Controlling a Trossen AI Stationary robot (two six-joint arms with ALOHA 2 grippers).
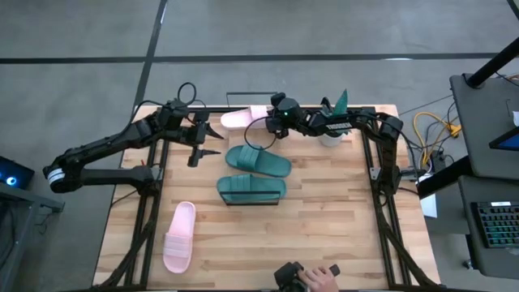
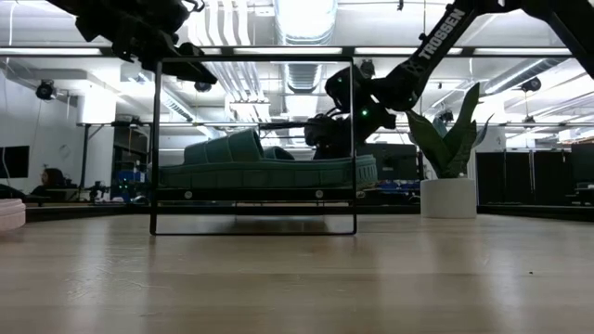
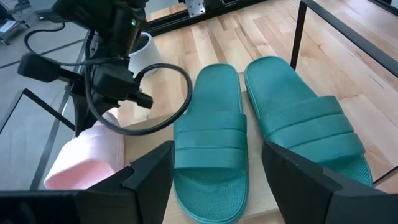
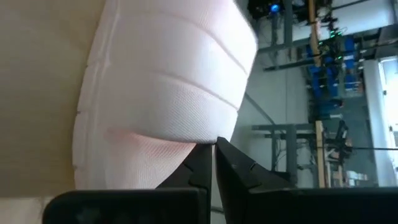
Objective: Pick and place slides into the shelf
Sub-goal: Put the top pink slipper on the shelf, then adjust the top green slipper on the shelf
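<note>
Right wrist view: ribbed pink slide (image 4: 168, 87), right gripper (image 4: 214, 163) clamped.

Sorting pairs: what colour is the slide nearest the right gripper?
Pale pink slide, at the right gripper; the right wrist view shows it best.

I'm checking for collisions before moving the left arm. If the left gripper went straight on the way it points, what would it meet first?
Most likely the nearer green slide: the open left gripper points at it, though depth is unclear.
</note>
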